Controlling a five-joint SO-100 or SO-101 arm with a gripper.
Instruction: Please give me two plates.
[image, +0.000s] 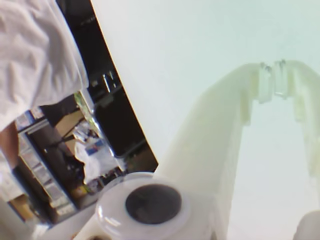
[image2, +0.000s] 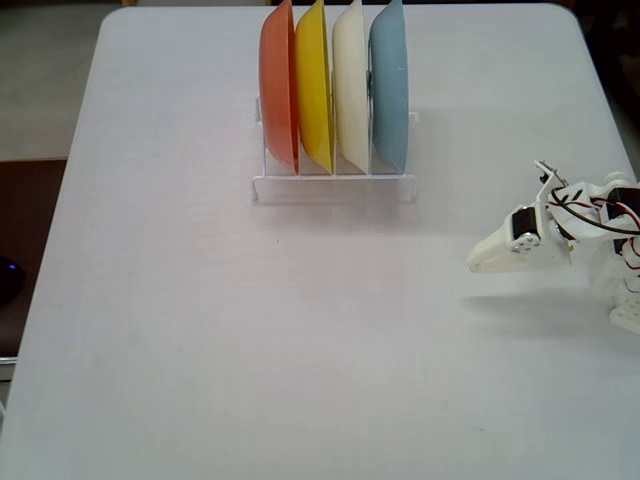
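Note:
Two plates stand on edge in a clear rack (image2: 335, 186) at the far middle of the table in the fixed view: the light blue plate (image2: 390, 85) in the rightmost slot and the cream-white plate (image2: 350, 85) just left of it. My white gripper (image2: 476, 264) hovers near the table's right edge, pointing left, well in front of and to the right of the rack. In the wrist view the gripper (image: 272, 75) has its fingertips pressed together, shut with nothing held, over bare white table. No plate shows in the wrist view.
An orange-red plate (image2: 277, 85) and a yellow plate (image2: 313, 85) fill the rack's two left slots. The white table (image2: 250, 330) spreads wide in front of the rack. A person in a white shirt (image: 35, 55) stands past the table edge in the wrist view.

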